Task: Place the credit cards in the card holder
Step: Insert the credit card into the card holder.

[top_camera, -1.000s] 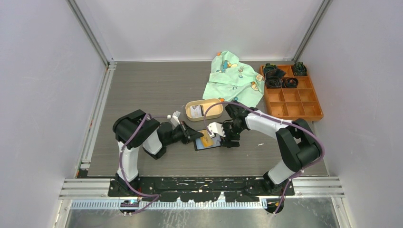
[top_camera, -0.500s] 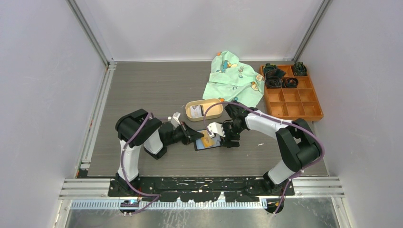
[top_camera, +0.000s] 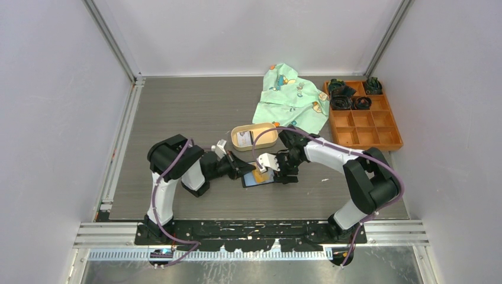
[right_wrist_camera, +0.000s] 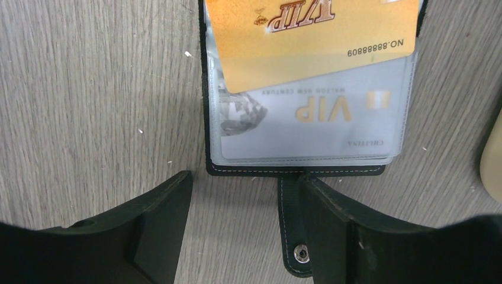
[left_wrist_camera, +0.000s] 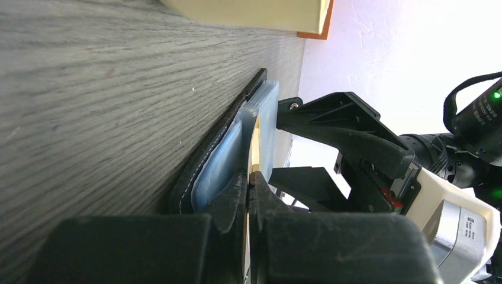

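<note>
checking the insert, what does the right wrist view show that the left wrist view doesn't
Right wrist only: print on the gold card, askew over a grey card in the wallet, and the snap tab. Left wrist only: the left hand shut on the gold card, edge-on. Both: the wallet on the table with the gold card over it.

Card holder [right_wrist_camera: 290,219] is being seen as black with pale stitching. A gold card [right_wrist_camera: 308,41] with dark red VIP lettering is being shown over a silver-grey card [right_wrist_camera: 308,124] printed with gold VIP text and a diamond. Bench [top_camera: 177,112] is being shown in grey wood grain. Mint-green cartoon-print cloth [top_camera: 290,97], orange compartment box [top_camera: 367,137] and tan tray [top_camera: 257,146] are being seen.
</note>
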`<action>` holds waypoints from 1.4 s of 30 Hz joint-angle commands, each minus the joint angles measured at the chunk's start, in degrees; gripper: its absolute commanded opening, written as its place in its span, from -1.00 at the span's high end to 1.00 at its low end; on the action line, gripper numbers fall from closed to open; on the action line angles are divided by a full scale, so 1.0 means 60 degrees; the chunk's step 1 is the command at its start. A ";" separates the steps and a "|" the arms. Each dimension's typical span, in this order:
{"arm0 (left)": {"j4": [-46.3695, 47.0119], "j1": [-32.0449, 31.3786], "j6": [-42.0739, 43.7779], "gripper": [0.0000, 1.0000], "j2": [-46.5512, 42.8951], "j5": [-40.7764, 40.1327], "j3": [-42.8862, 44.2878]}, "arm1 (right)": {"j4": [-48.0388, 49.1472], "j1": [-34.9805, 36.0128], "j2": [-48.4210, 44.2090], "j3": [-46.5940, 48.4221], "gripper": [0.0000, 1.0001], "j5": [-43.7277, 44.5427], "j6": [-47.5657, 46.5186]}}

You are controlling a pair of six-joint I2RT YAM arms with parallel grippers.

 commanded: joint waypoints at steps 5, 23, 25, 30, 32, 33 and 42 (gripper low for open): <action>0.0267 -0.0040 -0.0375 1.00 0.0270 0.0415 0.0294 | 0.0230 0.0260 0.0312 0.0136 -0.39 0.0113 -0.0097; -0.0914 -0.0036 -0.0286 1.00 0.0102 0.0965 0.0833 | 0.0374 0.0606 0.0457 0.0119 -0.39 0.0343 -0.0062; -0.0934 -0.0047 -0.0288 1.00 0.0104 0.0940 0.0858 | 0.0411 0.0720 0.0483 0.0122 -0.39 0.0391 -0.0059; -0.0992 -0.0079 -0.0254 0.98 0.0134 0.0933 0.0893 | 0.0471 0.1053 0.0540 0.0176 -0.38 0.0425 0.0096; -0.0993 -0.0078 -0.0242 0.96 0.0134 0.0928 0.0880 | 0.0420 0.1082 0.0518 0.0279 -0.39 0.0493 0.0266; -0.0993 -0.0085 -0.0226 0.93 0.0113 0.0922 0.0867 | 0.0411 0.1083 0.0476 0.0364 -0.40 0.0620 0.0378; -0.1081 -0.0078 -0.0036 0.63 -0.0079 0.0788 0.0591 | -0.0197 0.0344 -0.1127 0.0570 -0.59 -0.0383 0.0808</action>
